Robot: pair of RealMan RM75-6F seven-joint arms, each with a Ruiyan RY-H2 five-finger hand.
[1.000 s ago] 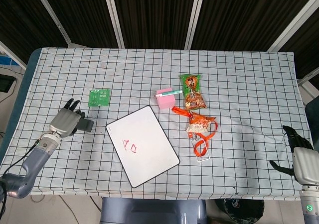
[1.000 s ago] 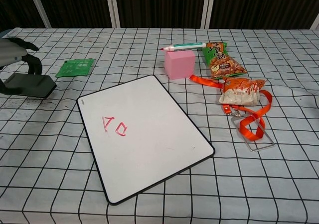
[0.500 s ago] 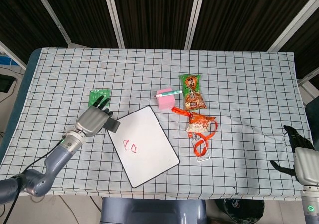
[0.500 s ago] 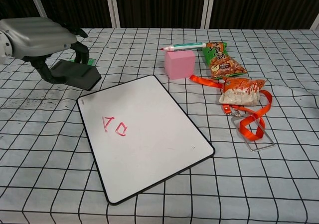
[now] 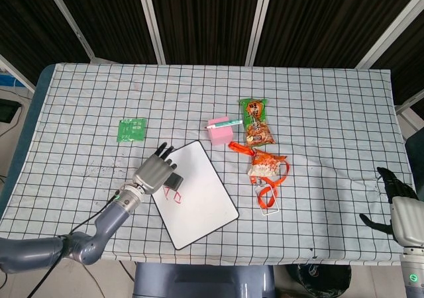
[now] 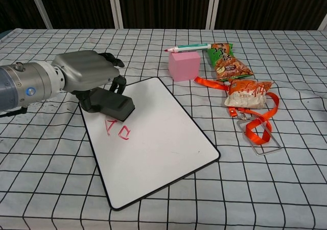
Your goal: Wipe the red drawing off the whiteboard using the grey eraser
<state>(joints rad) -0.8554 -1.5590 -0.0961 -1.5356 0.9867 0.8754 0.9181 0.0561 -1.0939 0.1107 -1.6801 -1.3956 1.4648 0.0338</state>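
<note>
Over whiteboard (image 6: 153, 138) | left hand (image 6: 84, 74) fingers clasp grey eraser (image 6: 113, 105) | long axis crosswise, above red drawing (image 6: 117, 130)

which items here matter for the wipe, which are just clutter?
Job:
left hand, holding the grey eraser
whiteboard
red drawing

Clutter:
pink block
marker on top of it
two snack packets
orange lanyard
green card
</note>
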